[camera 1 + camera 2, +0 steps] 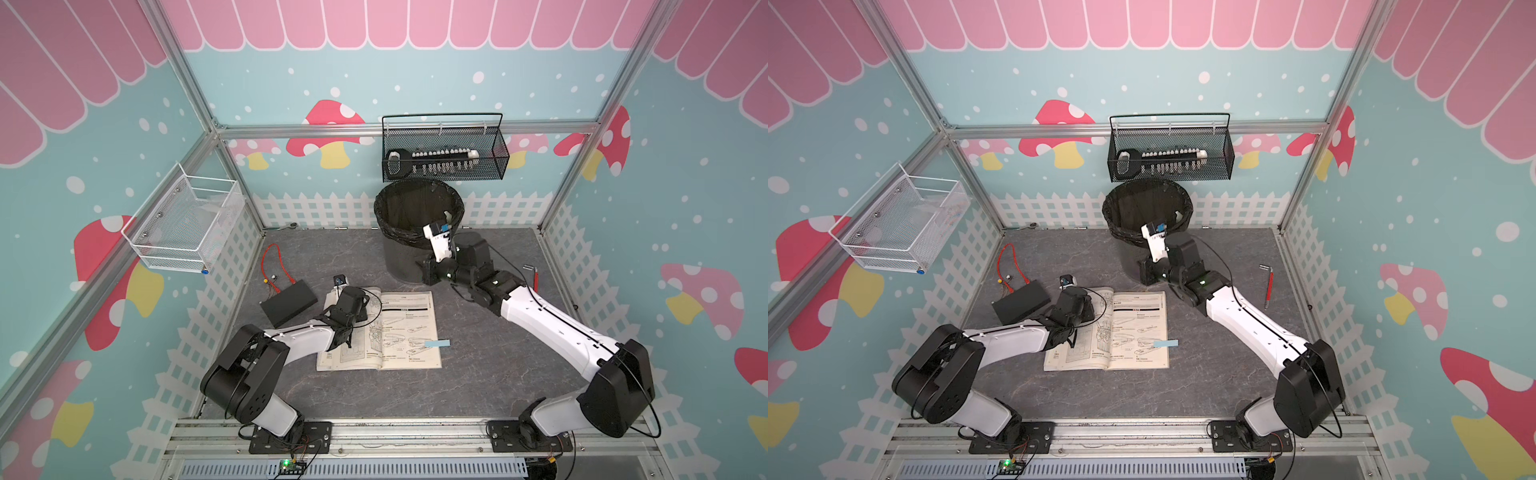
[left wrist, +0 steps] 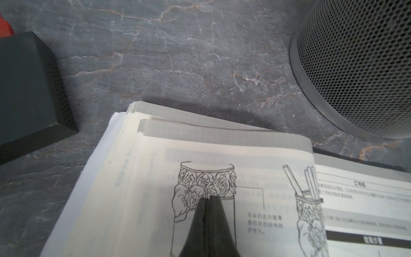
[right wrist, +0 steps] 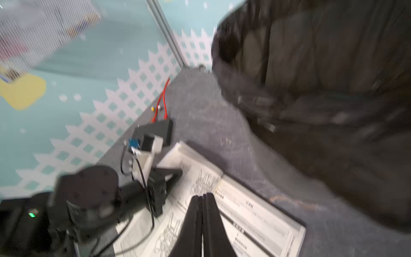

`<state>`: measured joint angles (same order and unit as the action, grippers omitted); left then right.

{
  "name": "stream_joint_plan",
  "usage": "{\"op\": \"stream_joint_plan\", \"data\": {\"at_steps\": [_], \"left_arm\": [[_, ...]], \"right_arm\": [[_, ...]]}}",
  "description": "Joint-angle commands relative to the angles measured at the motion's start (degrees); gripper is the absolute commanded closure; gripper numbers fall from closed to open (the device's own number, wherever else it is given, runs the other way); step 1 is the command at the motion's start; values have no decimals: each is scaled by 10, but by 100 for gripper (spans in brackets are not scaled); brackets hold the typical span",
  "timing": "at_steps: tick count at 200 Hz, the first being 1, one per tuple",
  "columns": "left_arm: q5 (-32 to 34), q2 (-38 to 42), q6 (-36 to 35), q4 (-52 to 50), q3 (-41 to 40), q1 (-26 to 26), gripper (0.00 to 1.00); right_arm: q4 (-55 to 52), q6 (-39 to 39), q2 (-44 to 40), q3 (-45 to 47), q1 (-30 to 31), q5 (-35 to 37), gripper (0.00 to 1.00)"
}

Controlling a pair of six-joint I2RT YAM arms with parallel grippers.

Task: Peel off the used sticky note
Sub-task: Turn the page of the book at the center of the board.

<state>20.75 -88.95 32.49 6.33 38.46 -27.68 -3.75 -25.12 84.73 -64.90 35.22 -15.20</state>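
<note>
The grey marbled tabletop [image 1: 478, 386] lay open along its near and right sides, with the black mesh waste bin [image 1: 399, 262], black-lined, at the back holding a small pale scrap [image 1: 1178, 215]. The open white instruction booklet [image 1: 409, 320] lay mid-table, the left gripper [image 2: 208, 198] pressing its left page with jaws shut, while the right gripper [image 3: 202, 197] hung shut and empty before the bin. The pale-blue rectangular sticky note [image 1: 437, 343] lay flat on the right page, overhanging its outer edge.
</note>
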Motion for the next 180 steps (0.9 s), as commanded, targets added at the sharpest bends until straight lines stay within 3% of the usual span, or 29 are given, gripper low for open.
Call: {"op": "stream_joint_plan", "data": {"at_steps": [1, 51, 129, 180], "left_arm": [[13, -9, -12, -27, 19, 9, 100], [14, -12, -1, -35, 28, 11, 100], [14, -11, -9, -34, 33, 12, 100], [-3, 111, -35, -42, 28, 10, 100]], "right_arm": [[64, -10, 51, 51, 25, -55, 100], [145, -6, 210, 7, 53, -148, 100], [139, -16, 363, -79, 86, -165, 100], [138, -24, 425, -120, 90, -163, 100]]}}
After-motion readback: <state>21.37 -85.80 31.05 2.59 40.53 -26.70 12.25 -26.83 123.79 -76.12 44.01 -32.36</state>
